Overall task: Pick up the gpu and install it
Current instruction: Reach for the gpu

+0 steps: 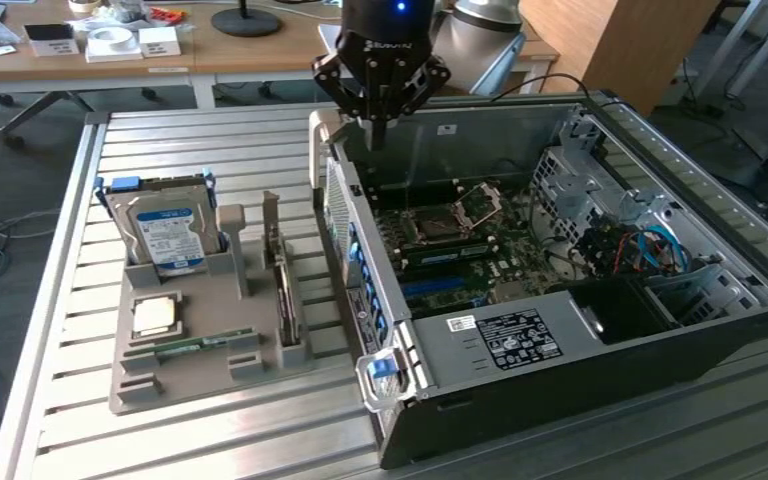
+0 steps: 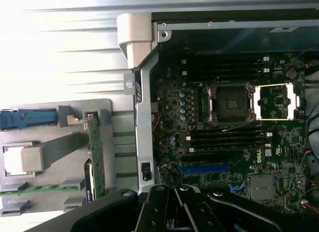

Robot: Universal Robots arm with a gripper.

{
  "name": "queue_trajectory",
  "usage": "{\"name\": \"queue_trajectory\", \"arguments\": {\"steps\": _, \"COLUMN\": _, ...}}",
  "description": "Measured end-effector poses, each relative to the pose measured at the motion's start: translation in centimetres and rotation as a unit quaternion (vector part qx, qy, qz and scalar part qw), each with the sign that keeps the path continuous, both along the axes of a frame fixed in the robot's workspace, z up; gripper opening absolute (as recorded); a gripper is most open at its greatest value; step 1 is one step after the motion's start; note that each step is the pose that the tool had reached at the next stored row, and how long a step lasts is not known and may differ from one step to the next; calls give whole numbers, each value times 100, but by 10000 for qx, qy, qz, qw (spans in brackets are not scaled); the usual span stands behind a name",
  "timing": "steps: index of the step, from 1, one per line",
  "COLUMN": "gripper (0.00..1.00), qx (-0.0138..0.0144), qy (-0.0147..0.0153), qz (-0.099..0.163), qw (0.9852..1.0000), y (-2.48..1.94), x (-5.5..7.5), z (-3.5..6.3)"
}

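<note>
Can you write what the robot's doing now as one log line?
end effector: shut, empty | position: above case edge | gpu: upright in holder, untouched | installed: no

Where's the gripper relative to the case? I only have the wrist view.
Observer: The gripper hangs over the open computer case, near the wall that faces the parts tray. Its fingers are shut with nothing between them.
Operator: Is the gpu lying flat in the tray?
Observer: No, the gpu stands on edge in a slot on the tray's case side.
Operator: What's the blue bar beyond it?
Observer: It's a rail on the hard drive, which stands upright with its blue label towards the exterior camera.
</note>
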State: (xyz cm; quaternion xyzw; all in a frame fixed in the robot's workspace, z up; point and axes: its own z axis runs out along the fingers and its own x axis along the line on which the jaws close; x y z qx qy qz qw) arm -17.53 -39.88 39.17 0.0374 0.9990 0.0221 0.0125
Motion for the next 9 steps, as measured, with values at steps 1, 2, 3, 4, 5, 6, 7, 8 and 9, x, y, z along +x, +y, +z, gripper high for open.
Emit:
{"name": "queue_trajectory", "arguments": {"steps": 1, "gripper": 11, "qx": 0, "qy": 0, "qz": 0, "qw": 10000, "y": 0, "x": -5, "z": 0}}
{"name": "queue_trajectory", "arguments": {"steps": 2, "gripper": 11, "qx": 0, "qy": 0, "qz": 0, "qw": 10000, "y": 0, "x": -9, "z": 0}}
{"name": "queue_trajectory", "arguments": {"steps": 3, "gripper": 11, "qx": 0, "qy": 0, "qz": 0, "qw": 10000, "y": 0, "x": -14, "z": 0}}
{"name": "queue_trajectory", "arguments": {"steps": 4, "gripper": 11, "qx": 0, "qy": 0, "qz": 0, "qw": 10000, "y": 0, "x": -19, "z": 0}}
{"name": "queue_trajectory", "arguments": {"steps": 5, "gripper": 11, "qx": 0, "qy": 0, "qz": 0, "qw": 10000, "y": 0, "x": -24, "z": 0}}
{"name": "queue_trajectory", "arguments": {"steps": 6, "gripper": 11, "qx": 0, "qy": 0, "qz": 0, "qw": 10000, "y": 0, "x": -30, "z": 0}}
{"name": "queue_trajectory", "arguments": {"steps": 7, "gripper": 11, "qx": 0, "qy": 0, "qz": 0, "qw": 10000, "y": 0, "x": -36, "z": -1}}
{"name": "queue_trajectory", "arguments": {"steps": 8, "gripper": 11, "qx": 0, "qy": 0, "qz": 0, "qw": 10000, "y": 0, "x": -43, "z": -1}}
{"name": "queue_trajectory", "arguments": {"steps": 9, "gripper": 11, "qx": 0, "qy": 0, "qz": 0, "qw": 10000, "y": 0, "x": -51, "z": -1}}
